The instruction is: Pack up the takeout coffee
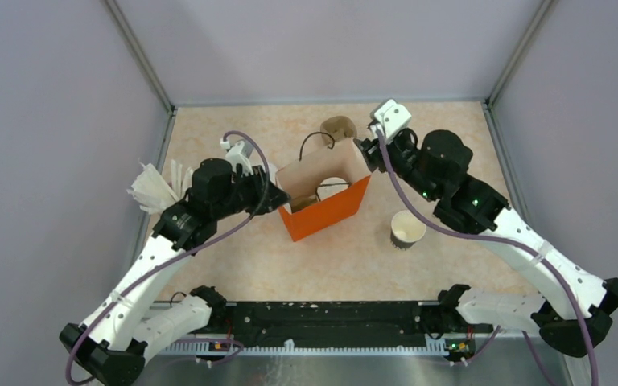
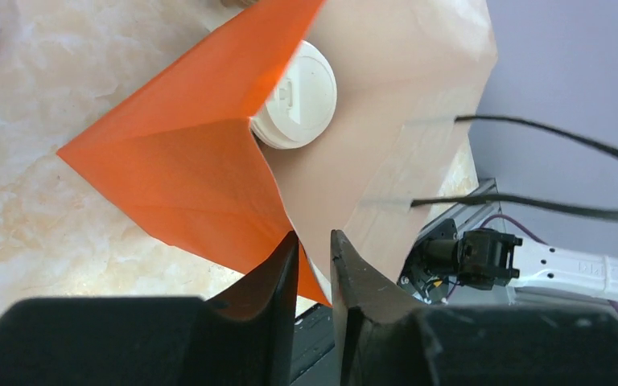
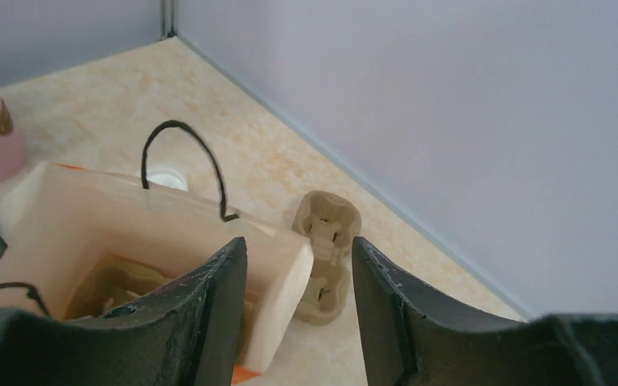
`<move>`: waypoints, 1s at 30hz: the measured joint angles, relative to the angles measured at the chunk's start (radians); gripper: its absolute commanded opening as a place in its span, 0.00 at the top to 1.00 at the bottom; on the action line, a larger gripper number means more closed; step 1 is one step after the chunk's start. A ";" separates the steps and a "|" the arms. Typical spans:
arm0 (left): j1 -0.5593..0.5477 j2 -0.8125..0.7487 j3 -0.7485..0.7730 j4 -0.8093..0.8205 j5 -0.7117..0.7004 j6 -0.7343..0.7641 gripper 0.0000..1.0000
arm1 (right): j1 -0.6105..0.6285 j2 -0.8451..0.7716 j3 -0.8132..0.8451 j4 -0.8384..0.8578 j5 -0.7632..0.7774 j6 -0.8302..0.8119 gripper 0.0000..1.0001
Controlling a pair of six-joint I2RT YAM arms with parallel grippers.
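The takeout coffee shows as a round white lid (image 1: 332, 186) inside the tall orange paper bag (image 1: 330, 215), which stands open at the table's middle. The left wrist view shows the lid (image 2: 298, 96) down between the bag's walls (image 2: 185, 169). My left gripper (image 1: 283, 201) is slightly open at the bag's left rim, with the paper edge between its fingertips (image 2: 314, 241). My right gripper (image 1: 362, 149) is open at the bag's far right corner. One finger is inside the bag (image 3: 88, 209) and one outside, and the gripper (image 3: 299, 249) holds nothing.
A lidless tan cup (image 1: 408, 229) stands right of the bag. The brown pulp tray (image 1: 338, 127) lies behind the bag, seen past my right fingers (image 3: 326, 221). White napkins (image 1: 157, 189) are at the left wall. A loose white lid (image 3: 165, 178) lies beyond the bag.
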 measured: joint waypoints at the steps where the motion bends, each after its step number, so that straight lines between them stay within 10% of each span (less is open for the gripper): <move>1: 0.000 0.002 0.008 -0.006 -0.010 0.000 0.70 | 0.000 -0.005 0.000 0.015 0.007 0.026 0.50; 8: 0.000 0.019 0.050 -0.029 -0.060 0.006 0.55 | 0.000 -0.027 0.000 0.042 0.030 0.111 0.48; 12: 0.000 0.027 0.087 -0.052 -0.101 0.026 0.30 | 0.000 -0.029 0.009 0.025 0.037 0.149 0.43; 16: 0.000 0.026 0.135 -0.083 -0.161 0.052 0.02 | 0.000 -0.033 0.023 -0.005 0.037 0.239 0.08; 30: 0.000 0.074 0.585 -0.381 -0.630 0.215 0.01 | 0.000 -0.089 0.074 -0.171 0.038 0.512 0.07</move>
